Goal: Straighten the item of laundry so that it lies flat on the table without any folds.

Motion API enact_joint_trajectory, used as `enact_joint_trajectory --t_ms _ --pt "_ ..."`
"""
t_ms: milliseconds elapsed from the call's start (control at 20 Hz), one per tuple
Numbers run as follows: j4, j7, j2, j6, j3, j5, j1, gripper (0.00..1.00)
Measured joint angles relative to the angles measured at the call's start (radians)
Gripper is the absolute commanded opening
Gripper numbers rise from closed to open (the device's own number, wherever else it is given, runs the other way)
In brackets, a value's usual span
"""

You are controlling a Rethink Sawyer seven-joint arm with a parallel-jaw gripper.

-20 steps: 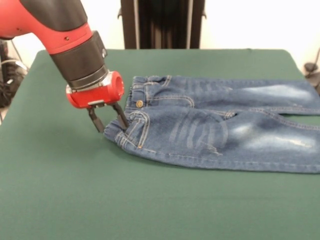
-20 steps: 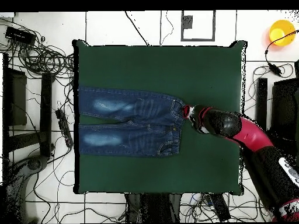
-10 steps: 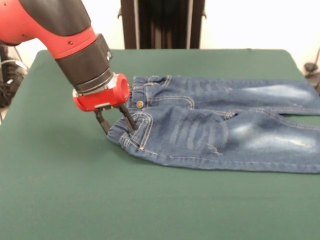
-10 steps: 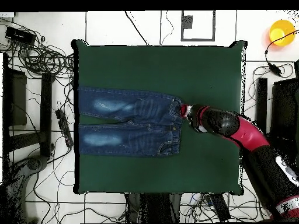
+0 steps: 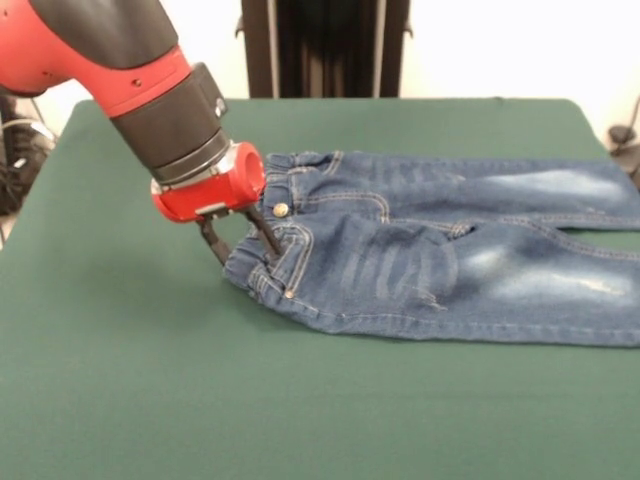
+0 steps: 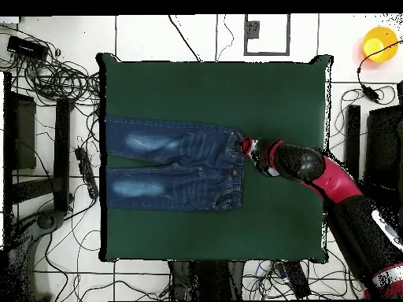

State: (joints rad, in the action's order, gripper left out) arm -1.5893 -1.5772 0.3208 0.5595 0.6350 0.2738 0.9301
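The small blue denim jeans lie along the green table, waistband towards the arm, legs running out to the right edge. The waistband's near corner is bunched up and slightly raised. My gripper is down at that corner, open, with one finger just outside the waistband edge and the other on the denim near the metal button. In the overhead view the jeans lie at the table's left part and the gripper touches the waistband's upper corner. The legs look flat.
The red and black arm comes in from the upper left of the front view. Cables and stands lie on the floor round the table in the overhead view. An orange object sits on the floor at the top right.
My gripper has moved a little towards the jeans, pushing the waistband's near corner along with it. The corner has bunched up more. The legs have not moved.
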Motion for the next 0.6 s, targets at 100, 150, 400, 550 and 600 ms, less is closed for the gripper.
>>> enact_joint_trajectory --t_ms 100,150,400,550,600 --pt "0.0 0.0 -0.001 0.013 0.008 0.0 0.002 1.0" --pt "0.0 0.0 -0.001 0.016 0.01 0.0 0.002 1.0" --pt "0.0 0.0 -0.01 0.04 0.03 0.0 0.012 1.0" --pt "0.0 0.0 -0.026 0.051 0.048 0.0 0.023 1.0" --pt "0.001 0.0 -0.033 0.055 0.054 0.0 0.028 1.0"
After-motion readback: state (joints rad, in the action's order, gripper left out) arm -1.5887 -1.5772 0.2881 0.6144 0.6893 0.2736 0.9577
